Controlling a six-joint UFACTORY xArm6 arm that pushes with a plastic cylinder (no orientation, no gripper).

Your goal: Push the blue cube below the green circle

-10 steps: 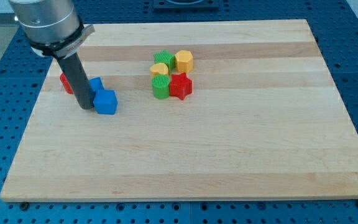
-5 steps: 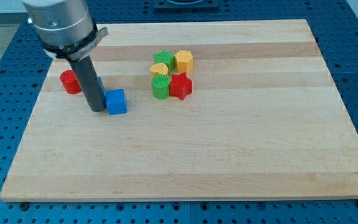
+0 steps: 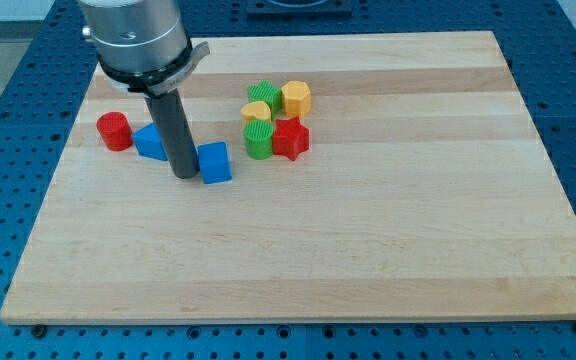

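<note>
The blue cube (image 3: 214,162) sits on the wooden board (image 3: 368,230) left of centre. My tip (image 3: 185,175) touches the cube's left side. The green circle (image 3: 258,140) stands to the cube's right and slightly higher in the view, in a cluster of blocks. The cube is to the lower left of the green circle, a small gap apart.
A red star (image 3: 290,138) touches the green circle's right side. A yellow block (image 3: 257,112), a second green block (image 3: 263,95) and a yellow hexagon (image 3: 295,97) sit above them. Another blue block (image 3: 150,141) and a red cylinder (image 3: 114,131) lie left of the rod.
My tip has slid to the view's right, pushing the blue cube with it toward the green circle. The other blue block and the red cylinder are now uncovered.
</note>
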